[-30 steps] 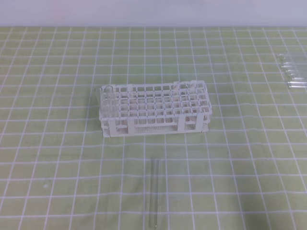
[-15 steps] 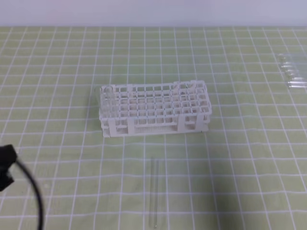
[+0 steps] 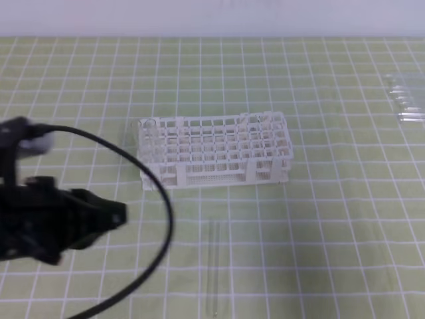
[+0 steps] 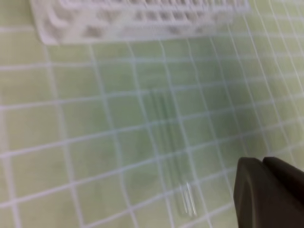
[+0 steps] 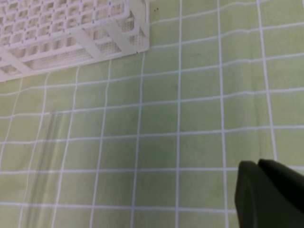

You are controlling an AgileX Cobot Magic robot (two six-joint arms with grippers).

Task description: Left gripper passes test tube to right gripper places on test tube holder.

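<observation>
At the far left of the high view the left tool (image 3: 109, 216) hangs over the green gridded counter (image 3: 332, 219), a black cable (image 3: 156, 193) looping over it. Its two black fingers (image 4: 266, 194) lie pressed together, fully closed, with nothing between them, and they touch nothing.

To its right, well apart from it, the test tube (image 3: 214, 269) lies flat on the counter, lengthwise toward the camera. Just beyond the tube's far end stands the test tube holder (image 3: 214, 149), a white lattice rack, upright near the middle of the counter; the tube does not touch it.

At the far right edge a small heap of clear tubes (image 3: 406, 100) lies blurred.

The right tool (image 5: 270, 192) shows only in its own wrist view, fingers together, empty, above bare counter.
</observation>
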